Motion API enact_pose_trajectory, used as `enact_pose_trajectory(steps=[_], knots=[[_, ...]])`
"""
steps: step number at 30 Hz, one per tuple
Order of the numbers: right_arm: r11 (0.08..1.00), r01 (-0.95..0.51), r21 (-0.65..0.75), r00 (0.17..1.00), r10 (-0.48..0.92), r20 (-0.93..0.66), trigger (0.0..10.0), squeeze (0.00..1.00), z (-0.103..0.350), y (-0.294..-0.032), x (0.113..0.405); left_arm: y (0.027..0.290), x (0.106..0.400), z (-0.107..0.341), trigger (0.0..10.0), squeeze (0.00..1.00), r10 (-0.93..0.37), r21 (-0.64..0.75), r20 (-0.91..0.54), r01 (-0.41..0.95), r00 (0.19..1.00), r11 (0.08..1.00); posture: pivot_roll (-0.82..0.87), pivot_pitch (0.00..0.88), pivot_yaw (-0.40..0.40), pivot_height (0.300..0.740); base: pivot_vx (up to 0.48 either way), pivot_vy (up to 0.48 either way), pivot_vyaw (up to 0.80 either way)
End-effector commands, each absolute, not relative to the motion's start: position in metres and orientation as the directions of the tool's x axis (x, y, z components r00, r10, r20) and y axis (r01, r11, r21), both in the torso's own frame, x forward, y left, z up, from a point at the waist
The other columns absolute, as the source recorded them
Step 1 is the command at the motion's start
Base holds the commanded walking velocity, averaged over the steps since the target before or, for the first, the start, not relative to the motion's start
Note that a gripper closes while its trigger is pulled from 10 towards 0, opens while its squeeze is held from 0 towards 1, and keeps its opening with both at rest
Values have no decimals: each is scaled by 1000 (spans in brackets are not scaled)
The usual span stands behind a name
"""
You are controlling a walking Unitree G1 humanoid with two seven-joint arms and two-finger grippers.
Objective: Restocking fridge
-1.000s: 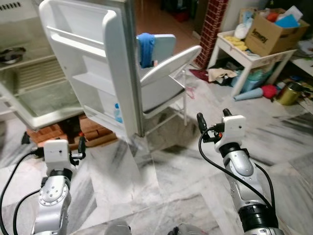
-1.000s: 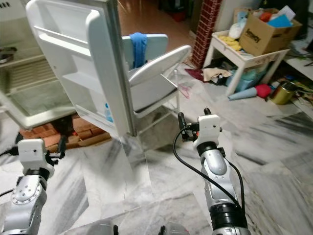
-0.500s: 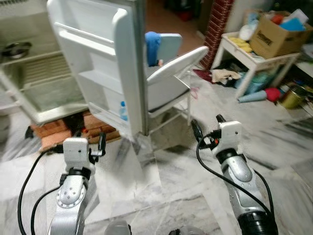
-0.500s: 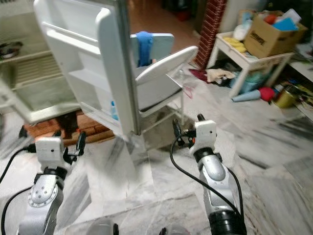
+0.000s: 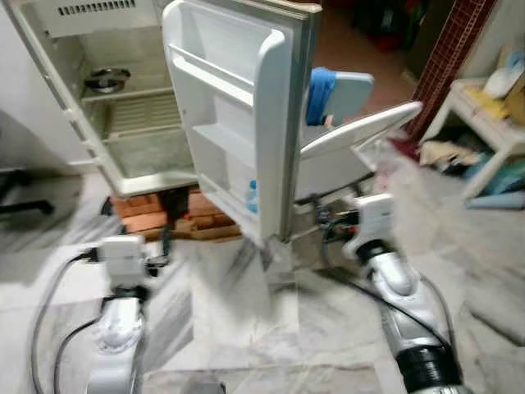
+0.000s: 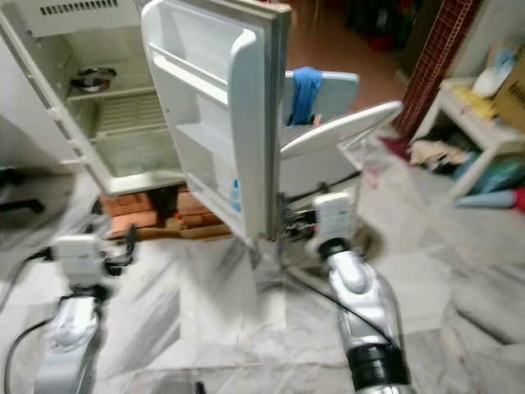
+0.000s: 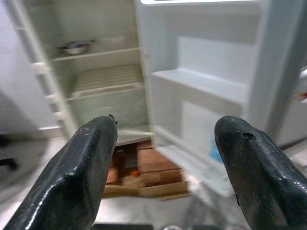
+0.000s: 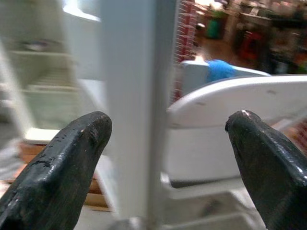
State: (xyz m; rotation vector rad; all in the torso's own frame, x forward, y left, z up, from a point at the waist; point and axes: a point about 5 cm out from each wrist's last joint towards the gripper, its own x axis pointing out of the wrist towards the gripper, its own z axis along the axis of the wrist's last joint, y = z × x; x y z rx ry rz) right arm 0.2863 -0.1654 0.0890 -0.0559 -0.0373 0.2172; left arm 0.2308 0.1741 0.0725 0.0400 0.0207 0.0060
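Observation:
The white fridge (image 5: 131,139) stands open on bricks (image 5: 156,209), its shelves bare apart from a metal bowl (image 5: 104,80) on an upper shelf. Its door (image 5: 238,123) is swung wide toward me, with a small blue bottle (image 5: 252,195) in the lowest door shelf. My left gripper (image 7: 163,129) is held low in front of the fridge, open and empty. My right gripper (image 8: 168,124) is open and empty too, close to the door's outer edge (image 8: 136,96).
A white folding chair (image 5: 353,139) with a blue cloth (image 5: 320,90) over it stands just behind the door. A white low table (image 5: 492,123) with clutter is at the far right. Grey marble floor (image 5: 246,328) lies between me and the fridge.
The camera has swung left and nearer, so the fridge now sits left of the middle of the picture. Both grippers stay open and empty; the right one is now by the door's edge.

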Motion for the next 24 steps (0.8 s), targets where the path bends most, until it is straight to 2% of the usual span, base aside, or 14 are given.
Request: enact_pose_trajectory(steps=[1,10,12,20,24], knots=[[971,-233,-47,971,236,51,10000,0,94,-155,290,186,229,73,10000,0,39,70,-27,-37,999,997,95,30,5,740,334,0,0],[966,-252,-61,965,256,63,10000,0,97,-151,294,186,231,73,10000,0,39,63,-30,-37,999,997,99,31,6,740,345,0,0],[959,-269,-94,958,276,74,10000,0,99,-147,295,185,231,73,10000,0,38,64,-31,-36,999,997,101,32,5,740,351,0,787],[959,-272,-79,958,278,74,10000,0,98,-146,297,185,231,72,10000,0,43,64,-36,-41,998,997,105,33,5,740,348,0,793],[960,-262,-94,958,271,92,10000,0,100,-145,298,185,232,72,10000,0,41,65,-38,-39,998,997,104,34,6,740,356,0,114]])
